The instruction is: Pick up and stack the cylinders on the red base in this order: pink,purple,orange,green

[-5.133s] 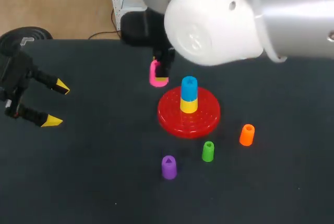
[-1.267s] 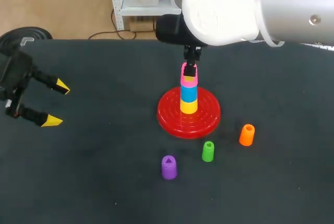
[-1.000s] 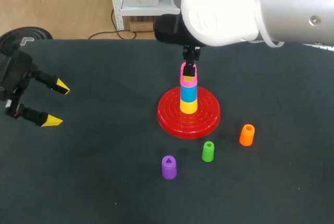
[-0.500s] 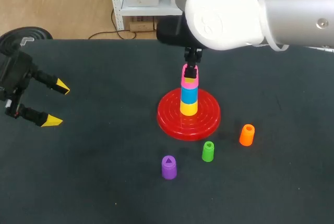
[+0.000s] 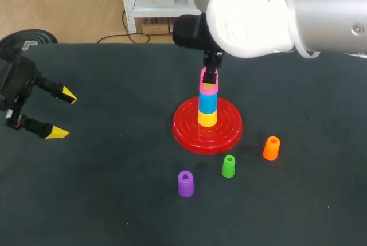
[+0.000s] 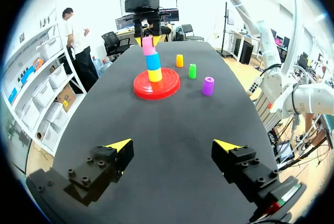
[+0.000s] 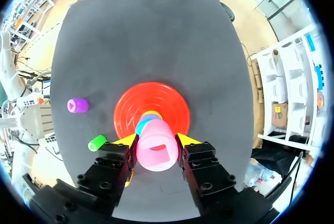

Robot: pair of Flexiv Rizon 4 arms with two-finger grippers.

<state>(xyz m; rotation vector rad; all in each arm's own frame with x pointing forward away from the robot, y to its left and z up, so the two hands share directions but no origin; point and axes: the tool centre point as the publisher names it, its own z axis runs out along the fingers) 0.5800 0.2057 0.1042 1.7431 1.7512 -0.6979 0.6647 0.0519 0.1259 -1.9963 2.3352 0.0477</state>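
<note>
The right gripper (image 7: 156,141) stands over the round red ribbed plastic base (image 5: 183,134) near the middle of the table, its two yellow-tipped fingers closed from both sides on the pink hollow plastic cylinder (image 7: 156,152). That pink piece sits at the top of the stack, on the blue plastic cylinder (image 5: 207,102), which rests on the yellow plastic cylinder (image 5: 207,117). Whether it is fully seated on the blue one I cannot tell from either view.

The main risk, as I judge it, is release before the pink cylinder is square and pushed home. If it sits slightly tilted or off-centre, it could tip off when the fingers part and roll across the table. A second risk is the withdrawal. The column is tall and narrow, so a finger dragging on the pink wall, or a sideways lift, could pull the whole stack over.

The small purple plastic cylinder (image 5: 185,183), the green one (image 5: 228,166) and the orange one (image 5: 271,148) stand upright between the base and the table's near edge, close enough for a falling piece to knock them.

The left gripper (image 5: 62,114) hangs wide open and empty near the table's left edge, well apart from all this.
</note>
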